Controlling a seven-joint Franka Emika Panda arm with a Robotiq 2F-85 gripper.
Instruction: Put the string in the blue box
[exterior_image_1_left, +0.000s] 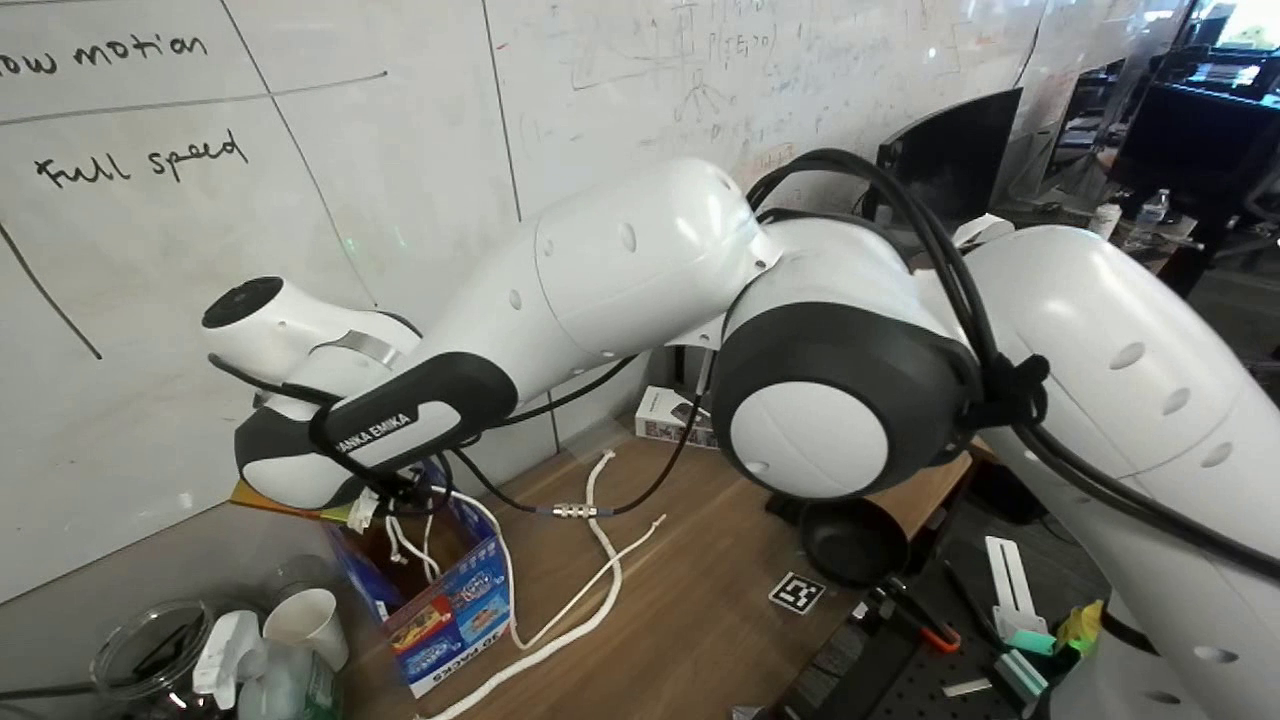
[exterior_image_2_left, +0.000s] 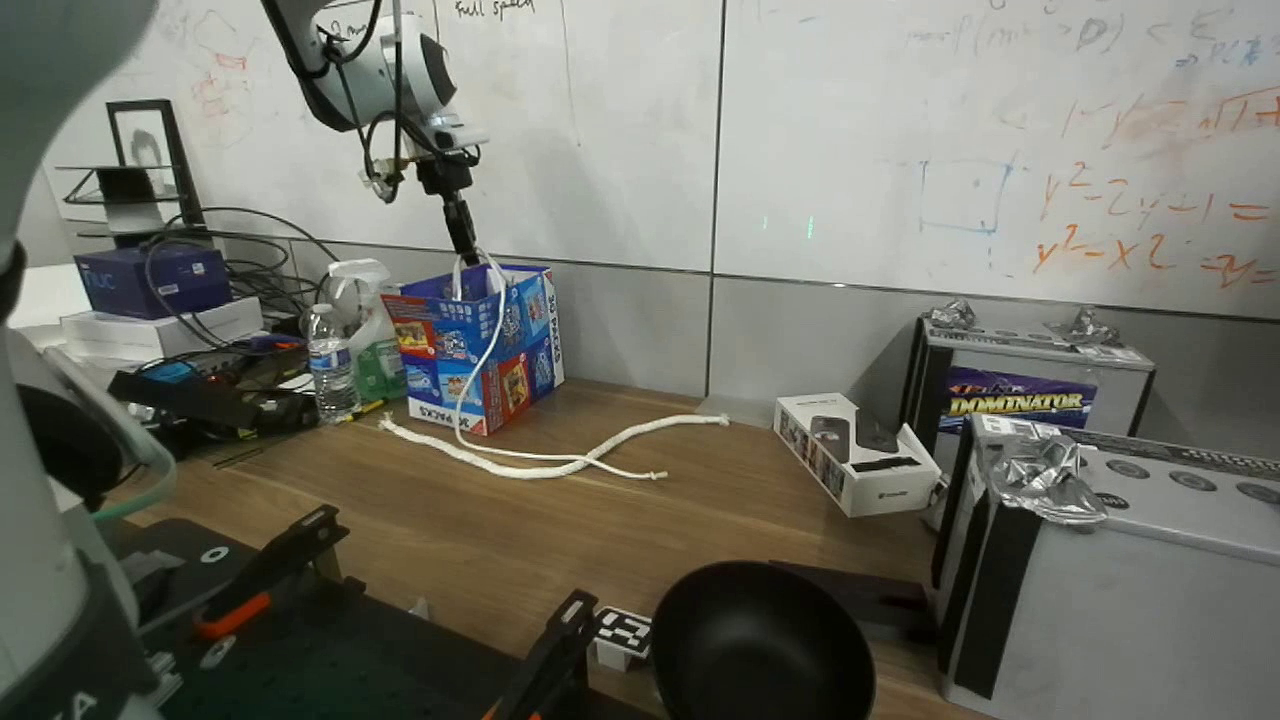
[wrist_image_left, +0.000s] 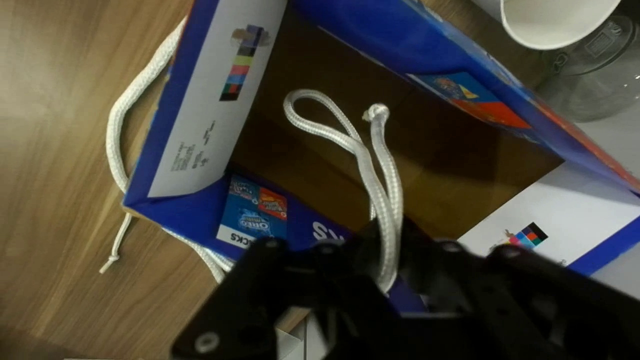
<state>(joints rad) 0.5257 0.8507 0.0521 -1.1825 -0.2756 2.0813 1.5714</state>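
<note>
Whiteboard (exterior_image_2_left: 620, 140) behind, jaws blurred in wrist view clamp the string (wrist_image_left: 390, 230) at the open blue box (exterior_image_2_left: 436, 350).

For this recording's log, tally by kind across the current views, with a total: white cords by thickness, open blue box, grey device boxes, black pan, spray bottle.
Thinner white cord: 1
Thicker white cord: 1
Open blue box: 1
Grey device boxes: 2
Black pan: 1
Spray bottle: 1
Total: 7

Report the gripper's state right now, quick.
Gripper: closed, holding the thinner white string between its jaws.
</note>
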